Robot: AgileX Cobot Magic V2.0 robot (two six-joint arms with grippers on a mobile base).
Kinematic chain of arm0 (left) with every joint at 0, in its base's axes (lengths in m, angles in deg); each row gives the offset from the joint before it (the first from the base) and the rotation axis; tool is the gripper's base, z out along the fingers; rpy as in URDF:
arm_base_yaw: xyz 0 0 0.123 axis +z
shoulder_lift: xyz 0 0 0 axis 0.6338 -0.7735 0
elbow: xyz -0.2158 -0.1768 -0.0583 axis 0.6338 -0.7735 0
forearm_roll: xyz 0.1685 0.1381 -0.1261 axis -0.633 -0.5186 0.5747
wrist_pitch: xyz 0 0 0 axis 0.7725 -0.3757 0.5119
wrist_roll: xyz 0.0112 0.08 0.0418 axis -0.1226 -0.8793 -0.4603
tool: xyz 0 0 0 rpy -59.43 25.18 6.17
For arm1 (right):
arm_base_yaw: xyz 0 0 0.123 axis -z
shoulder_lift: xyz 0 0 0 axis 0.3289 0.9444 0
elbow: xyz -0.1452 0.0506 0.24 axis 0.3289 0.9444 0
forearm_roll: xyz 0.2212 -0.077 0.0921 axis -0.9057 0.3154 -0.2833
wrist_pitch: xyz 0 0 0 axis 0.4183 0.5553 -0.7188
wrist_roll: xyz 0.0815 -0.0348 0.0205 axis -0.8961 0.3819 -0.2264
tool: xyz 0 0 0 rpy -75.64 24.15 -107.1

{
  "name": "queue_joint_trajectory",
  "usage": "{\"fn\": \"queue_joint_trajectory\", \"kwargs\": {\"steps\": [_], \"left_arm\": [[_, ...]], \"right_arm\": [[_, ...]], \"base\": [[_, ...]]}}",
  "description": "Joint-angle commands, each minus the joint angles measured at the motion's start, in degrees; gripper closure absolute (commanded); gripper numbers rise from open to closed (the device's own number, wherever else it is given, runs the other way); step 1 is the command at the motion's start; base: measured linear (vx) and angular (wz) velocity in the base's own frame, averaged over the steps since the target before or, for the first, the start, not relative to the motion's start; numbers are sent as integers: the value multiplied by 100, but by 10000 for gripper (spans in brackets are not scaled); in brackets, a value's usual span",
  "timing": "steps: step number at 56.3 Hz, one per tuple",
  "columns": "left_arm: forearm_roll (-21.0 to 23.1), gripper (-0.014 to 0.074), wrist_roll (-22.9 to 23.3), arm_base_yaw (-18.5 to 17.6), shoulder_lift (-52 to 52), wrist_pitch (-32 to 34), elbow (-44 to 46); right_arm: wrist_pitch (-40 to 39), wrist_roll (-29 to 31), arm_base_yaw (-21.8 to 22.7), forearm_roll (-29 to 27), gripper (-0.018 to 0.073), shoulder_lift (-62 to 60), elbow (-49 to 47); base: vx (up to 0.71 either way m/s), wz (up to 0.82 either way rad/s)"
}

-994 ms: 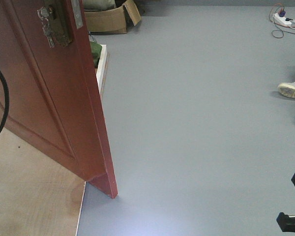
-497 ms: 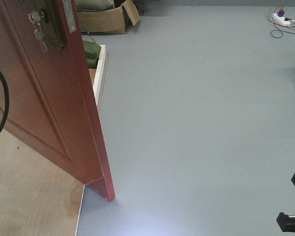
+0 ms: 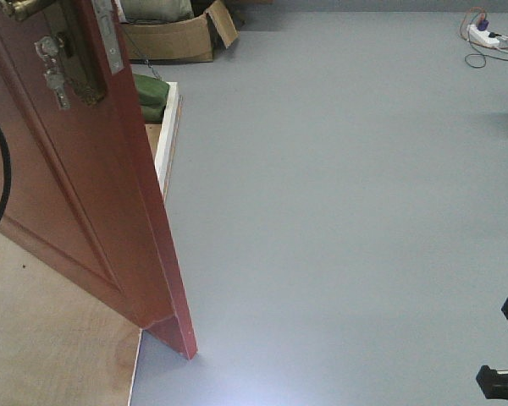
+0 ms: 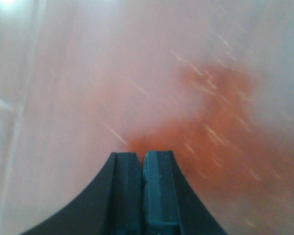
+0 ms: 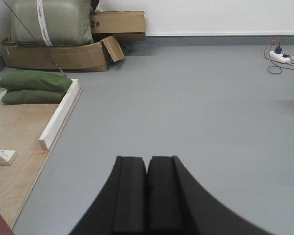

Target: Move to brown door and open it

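The brown door (image 3: 85, 186) stands swung open at the left of the front view, its narrow edge facing me and its bottom corner down on the grey floor. Its brass lever handle (image 3: 17, 7) shows at the top edge, with small keys (image 3: 51, 72) hanging below it. My left gripper (image 4: 142, 155) is shut with nothing in it, very close to the blurred reddish face of the brown door (image 4: 225, 122). My right gripper (image 5: 147, 159) is also shut and empty, hanging over the open grey floor (image 5: 196, 107).
A wooden platform (image 3: 51, 347) lies under the door, edged by a white beam (image 3: 168, 135). Green sandbags (image 5: 34, 81) and cardboard boxes (image 5: 54, 54) sit behind it. A power strip with cables (image 3: 487, 34) lies far right. A black cable (image 3: 2, 169) hangs at left.
The door's edge has shifted left and its handle has come into view at the top. A shoe at the right edge has withdrawn almost out of the frame.
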Motion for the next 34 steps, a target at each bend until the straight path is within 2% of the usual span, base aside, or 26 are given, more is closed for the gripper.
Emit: {"fn": "queue_joint_trajectory", "kwargs": {"steps": [1,34], "left_arm": [[79,584,4,-55,115,300,158],[79,584,4,-55,115,300,158]], "right_arm": [[-431,37,4,20,559,-32,25],[-431,37,4,20,559,-32,25]], "base": [[14,0],[19,-3]]}}
